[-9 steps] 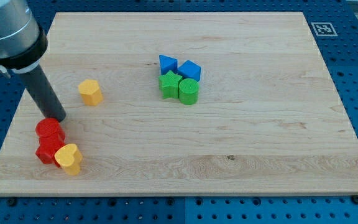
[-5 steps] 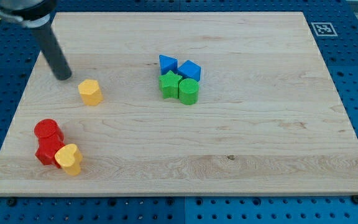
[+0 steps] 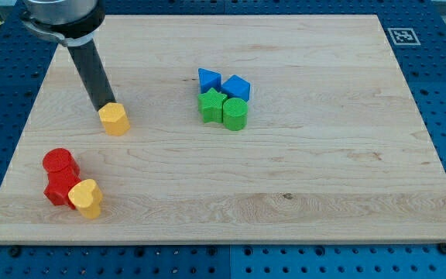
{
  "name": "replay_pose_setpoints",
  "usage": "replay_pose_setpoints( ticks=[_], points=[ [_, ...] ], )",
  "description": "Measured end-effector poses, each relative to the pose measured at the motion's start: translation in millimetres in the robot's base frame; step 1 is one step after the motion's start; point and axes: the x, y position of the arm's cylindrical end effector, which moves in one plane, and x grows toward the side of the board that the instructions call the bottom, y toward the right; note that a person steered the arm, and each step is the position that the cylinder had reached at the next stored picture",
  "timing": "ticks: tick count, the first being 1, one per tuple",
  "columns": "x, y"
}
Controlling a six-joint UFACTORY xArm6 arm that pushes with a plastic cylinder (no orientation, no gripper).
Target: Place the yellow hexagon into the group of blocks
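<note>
The yellow hexagon lies on the wooden board at the view's left. My tip stands right at its upper left edge, touching or nearly touching it. To the right, near the board's middle top, sits a tight group: a blue triangle, a blue block, a green star-like block and a green cylinder.
At the view's lower left a red cylinder, a red block and a yellow heart sit together. The board has a marker tag past its top right corner.
My tip went from beside the red cylinder up to the board's top left, then right and down to the yellow hexagon's upper left edge. The hexagon shifted slightly down.
</note>
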Motion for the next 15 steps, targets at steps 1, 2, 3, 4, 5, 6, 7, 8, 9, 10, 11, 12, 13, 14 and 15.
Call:
replay_pose_setpoints(
  ticks=[1,2,3,4,5,6,7,8,9,10,11,12,13,14,15],
  points=[
    [0,1],
    [0,16],
    [0,30],
    [4,30],
    [8,33],
    [14,44],
    [22,57],
    [32,68],
    [36,70],
    [36,69],
    [36,53],
    [37,35],
    [51,30],
    [73,30],
    [80,30]
  ],
)
